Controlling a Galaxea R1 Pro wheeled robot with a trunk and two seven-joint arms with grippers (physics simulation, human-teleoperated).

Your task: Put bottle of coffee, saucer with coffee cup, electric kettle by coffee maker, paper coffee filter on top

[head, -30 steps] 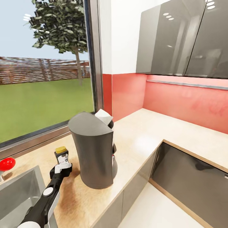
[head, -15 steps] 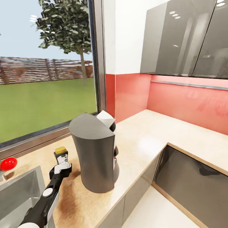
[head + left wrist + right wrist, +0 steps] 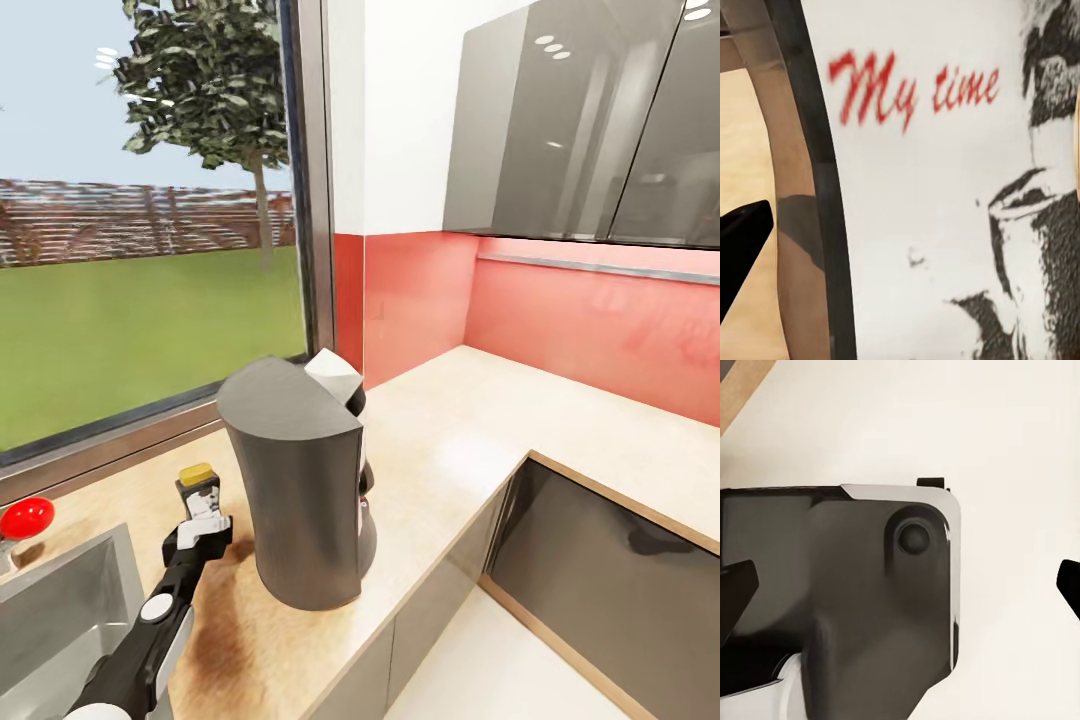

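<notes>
Left gripper (image 3: 205,523) clamped on coffee bottle (image 3: 199,489), beside coffee maker (image 3: 300,485), near sink (image 3: 60,600) edge

Matt dark grey coffee maker (image 3: 297,490) on a smooth, pale stone-look counter (image 3: 470,440); glossy grey cabinet doors (image 3: 590,120); brushed metal sink (image 3: 60,610).

**A home kitchen beside a garden window**

This is a domestic kitchen. A beige L-shaped stone-look countertop (image 3: 470,440) runs along a coral-red backsplash (image 3: 560,320), with glossy grey wall cupboards (image 3: 580,120) hung above it. A stainless steel sink basin (image 3: 50,610) is let into the counter, and a tall dark grey coffee maker (image 3: 300,490) stands just beside it. Behind them, a large metal-framed window (image 3: 150,220) looks out on a green lawn, a tree and a wooden fence.
</notes>
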